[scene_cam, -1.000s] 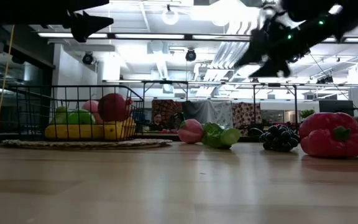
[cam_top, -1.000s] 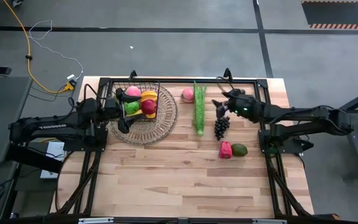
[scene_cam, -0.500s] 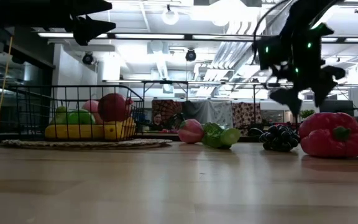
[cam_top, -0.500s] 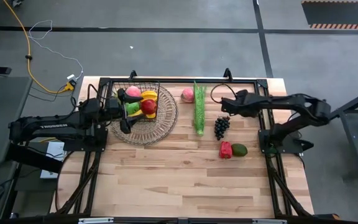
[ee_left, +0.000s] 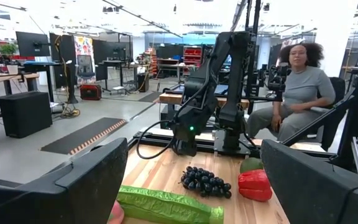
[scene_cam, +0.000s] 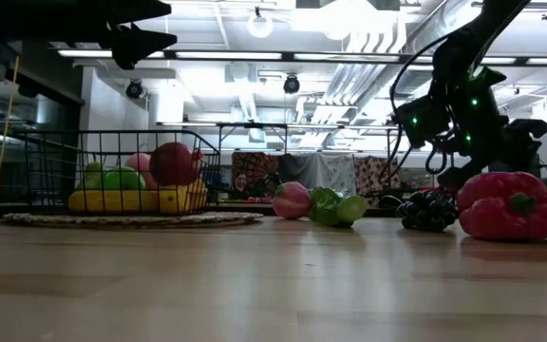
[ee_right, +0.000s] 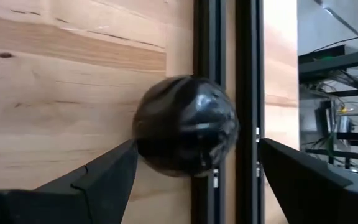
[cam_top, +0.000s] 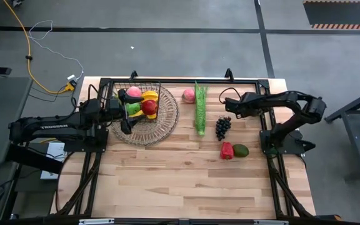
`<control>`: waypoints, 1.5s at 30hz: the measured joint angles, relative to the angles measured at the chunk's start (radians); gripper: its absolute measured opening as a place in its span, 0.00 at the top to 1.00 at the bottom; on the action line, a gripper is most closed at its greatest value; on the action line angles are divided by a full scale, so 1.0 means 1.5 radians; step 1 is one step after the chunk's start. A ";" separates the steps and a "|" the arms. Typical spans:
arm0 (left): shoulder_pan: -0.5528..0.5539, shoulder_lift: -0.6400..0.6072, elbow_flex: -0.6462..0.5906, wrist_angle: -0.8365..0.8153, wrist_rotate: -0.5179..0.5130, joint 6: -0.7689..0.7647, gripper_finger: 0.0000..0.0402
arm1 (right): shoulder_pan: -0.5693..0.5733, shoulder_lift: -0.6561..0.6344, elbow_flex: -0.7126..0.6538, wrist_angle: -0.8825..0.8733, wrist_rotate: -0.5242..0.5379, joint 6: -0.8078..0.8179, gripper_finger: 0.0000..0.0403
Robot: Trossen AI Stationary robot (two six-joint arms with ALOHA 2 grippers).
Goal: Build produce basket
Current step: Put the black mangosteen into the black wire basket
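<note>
Both grippers stood wide apart and empty; basket part-filled, upper left of the high view.

Black wire-mesh basket [cam_top: 140, 100] sat on a round woven wicker tray [cam_top: 161, 128], holding a glossy red apple [cam_top: 149, 107], green apple [cam_top: 132, 107] and banana [cam_top: 149, 96]. Ribbed green stalk [cam_top: 200, 109] lay with its long axis running top-to-bottom of the frame, centre. Knobbly purple grapes [cam_top: 222, 127] were right of it, just below the right gripper [cam_top: 226, 106]; red pepper [cam_top: 227, 150] touched the avocado [cam_top: 240, 150]. Left gripper [cam_top: 125, 111] hovered at the basket's left edge.
</note>
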State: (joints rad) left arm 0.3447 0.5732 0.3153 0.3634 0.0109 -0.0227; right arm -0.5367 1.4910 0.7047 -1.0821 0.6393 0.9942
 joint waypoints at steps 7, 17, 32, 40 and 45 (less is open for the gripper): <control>0.000 0.000 0.000 0.000 0.000 0.000 0.12 | -0.034 0.000 -0.027 0.067 0.008 -0.035 0.20; 0.000 0.000 0.000 0.000 0.000 0.000 0.12 | -0.053 0.000 -0.027 0.090 0.020 -0.040 0.20; 0.000 0.000 0.000 0.000 0.000 -0.002 0.12 | -0.052 -0.001 -0.034 0.095 0.006 -0.040 0.38; 0.000 0.000 0.000 0.000 0.000 0.000 0.12 | -0.001 -0.011 0.000 0.107 0.075 -0.055 0.41; 0.000 0.000 0.000 0.000 0.000 0.000 0.12 | 0.048 -0.057 -0.002 0.263 0.126 -0.152 0.41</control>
State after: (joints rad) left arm 0.3447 0.5732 0.3153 0.3633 0.0109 -0.0227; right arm -0.4648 1.4055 0.7025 -0.6876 0.8286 0.7660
